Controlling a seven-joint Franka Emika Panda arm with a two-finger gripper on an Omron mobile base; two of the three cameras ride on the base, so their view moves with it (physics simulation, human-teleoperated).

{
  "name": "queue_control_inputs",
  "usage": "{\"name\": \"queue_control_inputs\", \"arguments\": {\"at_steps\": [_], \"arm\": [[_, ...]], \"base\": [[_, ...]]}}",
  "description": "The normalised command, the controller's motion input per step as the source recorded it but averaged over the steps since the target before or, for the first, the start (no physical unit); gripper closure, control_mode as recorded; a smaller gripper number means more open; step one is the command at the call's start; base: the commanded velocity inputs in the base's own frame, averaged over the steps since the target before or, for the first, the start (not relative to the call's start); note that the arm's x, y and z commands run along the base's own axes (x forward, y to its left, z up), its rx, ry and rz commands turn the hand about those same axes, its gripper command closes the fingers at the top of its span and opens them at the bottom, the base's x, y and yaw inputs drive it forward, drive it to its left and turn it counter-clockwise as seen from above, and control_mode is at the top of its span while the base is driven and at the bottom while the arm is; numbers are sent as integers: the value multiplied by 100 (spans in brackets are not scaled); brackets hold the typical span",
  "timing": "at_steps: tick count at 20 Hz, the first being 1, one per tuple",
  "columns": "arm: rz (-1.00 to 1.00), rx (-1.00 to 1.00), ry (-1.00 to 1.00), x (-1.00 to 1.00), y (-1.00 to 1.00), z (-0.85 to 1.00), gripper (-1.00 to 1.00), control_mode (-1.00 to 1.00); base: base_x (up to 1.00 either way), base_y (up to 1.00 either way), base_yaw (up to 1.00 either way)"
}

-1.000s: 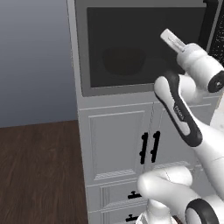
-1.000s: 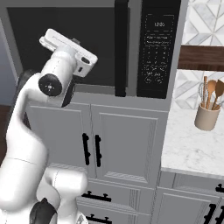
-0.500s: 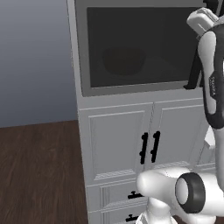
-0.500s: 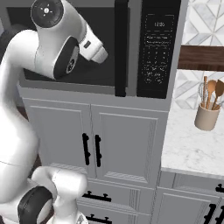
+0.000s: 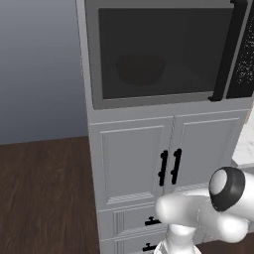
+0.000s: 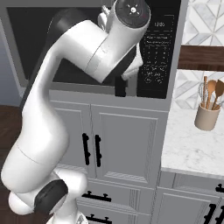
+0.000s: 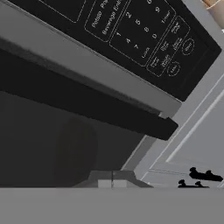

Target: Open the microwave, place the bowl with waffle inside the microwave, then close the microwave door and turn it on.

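The jaws are closed on nothing, close in front of the one microwave door (image 5: 158, 54), near its black bar handle (image 7: 87, 107). The door is shut on the microwave (image 6: 159, 48). One bowl (image 5: 140, 69) sits inside, dark behind the glass, above two grey cabinet doors (image 5: 168, 166).

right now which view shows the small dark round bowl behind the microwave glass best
The left base view: the small dark round bowl sits unobstructed behind the dark glass door. In the hand view it is a dim rolled shape. In the right base view the white arm covers that area.
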Motion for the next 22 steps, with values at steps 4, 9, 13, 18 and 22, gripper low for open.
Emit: {"name": "queue_control_inputs", "arguments": {"at_steps": [4, 9, 13, 18, 22], "arm": [[0, 45, -4, 0, -67, -65, 100, -100], [0, 48, -3, 0, -61, -61, 100, -100], [0, 49, -1, 6, -49, -58, 100, -100], [-1, 35, 0, 15, -25, -58, 100, -100], [-1, 0, 0, 1, 0, -8, 100, -100]], "base": [[0, 0, 0], [0, 0, 0], [0, 0, 0], [0, 0, 0], [0, 0, 0]]}}
